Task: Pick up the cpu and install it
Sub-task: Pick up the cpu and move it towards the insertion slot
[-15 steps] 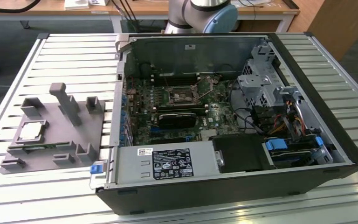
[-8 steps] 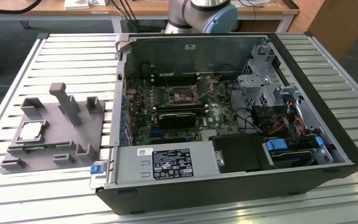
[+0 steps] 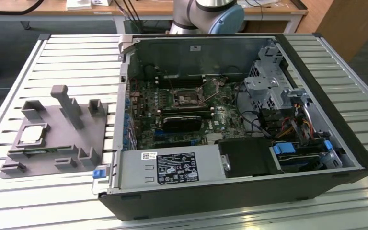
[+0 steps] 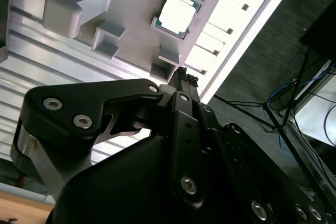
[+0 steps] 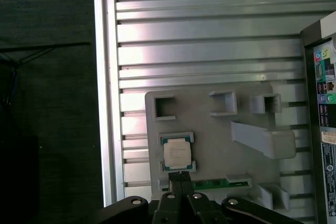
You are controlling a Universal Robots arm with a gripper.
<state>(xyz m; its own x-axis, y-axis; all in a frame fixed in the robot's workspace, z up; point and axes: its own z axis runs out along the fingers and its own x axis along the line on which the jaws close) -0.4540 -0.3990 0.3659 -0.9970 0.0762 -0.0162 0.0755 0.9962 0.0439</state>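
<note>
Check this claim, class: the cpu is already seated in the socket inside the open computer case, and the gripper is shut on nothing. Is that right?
No. The exterior view shows the cpu lying in a recess of the grey fixture, outside the computer case, at that view's left. The gripper is indeed shut on nothing, as both wrist views show.

Counted on one slatted aluminium table (image 3: 75, 62): one small square silvery-grey cpu (image 3: 32, 134), one grey plastic fixture with upright posts (image 3: 43, 165), one open black computer case (image 3: 235, 191), one black gripper (image 5: 181, 174).
</note>
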